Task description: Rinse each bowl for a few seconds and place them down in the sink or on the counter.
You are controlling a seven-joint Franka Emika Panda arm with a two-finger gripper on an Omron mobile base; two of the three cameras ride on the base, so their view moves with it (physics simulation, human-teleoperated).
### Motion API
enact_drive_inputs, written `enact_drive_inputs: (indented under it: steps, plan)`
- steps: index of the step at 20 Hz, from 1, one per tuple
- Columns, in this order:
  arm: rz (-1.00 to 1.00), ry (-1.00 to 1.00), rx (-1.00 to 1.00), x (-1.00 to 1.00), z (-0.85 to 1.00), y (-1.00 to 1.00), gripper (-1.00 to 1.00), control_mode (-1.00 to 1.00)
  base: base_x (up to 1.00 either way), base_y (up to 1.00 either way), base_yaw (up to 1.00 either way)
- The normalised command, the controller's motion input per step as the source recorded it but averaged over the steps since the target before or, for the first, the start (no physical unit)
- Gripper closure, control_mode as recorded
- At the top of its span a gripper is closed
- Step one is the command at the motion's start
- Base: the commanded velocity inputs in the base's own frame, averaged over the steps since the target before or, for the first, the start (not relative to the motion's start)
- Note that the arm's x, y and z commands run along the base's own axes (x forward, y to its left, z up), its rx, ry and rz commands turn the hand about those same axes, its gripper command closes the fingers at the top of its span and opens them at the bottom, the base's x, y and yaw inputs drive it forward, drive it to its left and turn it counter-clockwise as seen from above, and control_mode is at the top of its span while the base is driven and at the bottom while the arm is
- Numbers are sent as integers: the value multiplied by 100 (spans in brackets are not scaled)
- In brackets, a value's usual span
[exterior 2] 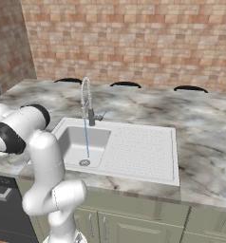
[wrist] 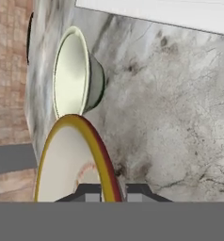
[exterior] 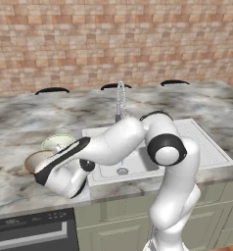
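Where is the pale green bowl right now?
The pale green bowl sits on the counter left of the sink, just behind the orange-rimmed bowl, whose rim the gripper pinches.

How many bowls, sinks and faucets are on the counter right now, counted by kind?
Bowls: 2, a green-cream bowl and an orange-rimmed bowl, whose rim sits between the fingertips of the gripper
Sinks: 1, the sink
Faucets: 1, the faucet, running
Total: 4
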Motion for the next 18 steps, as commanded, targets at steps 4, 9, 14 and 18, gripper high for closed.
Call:
enact_drive_inputs:
  steps: [4, 9, 14, 18]
  plan:
    - [-31, 0, -2, -5, 37, -5, 100, -100, 0, 0, 0]
    - [-22, 0, 0, 2, 47, 6, 100, -100, 0, 0, 0]
    - [-13, 6, 0, 13, 43, 19, 100, -100, 0, 0, 0]
    - [-8, 6, -1, 6, 43, 6, 100, -100, 0, 0, 0]
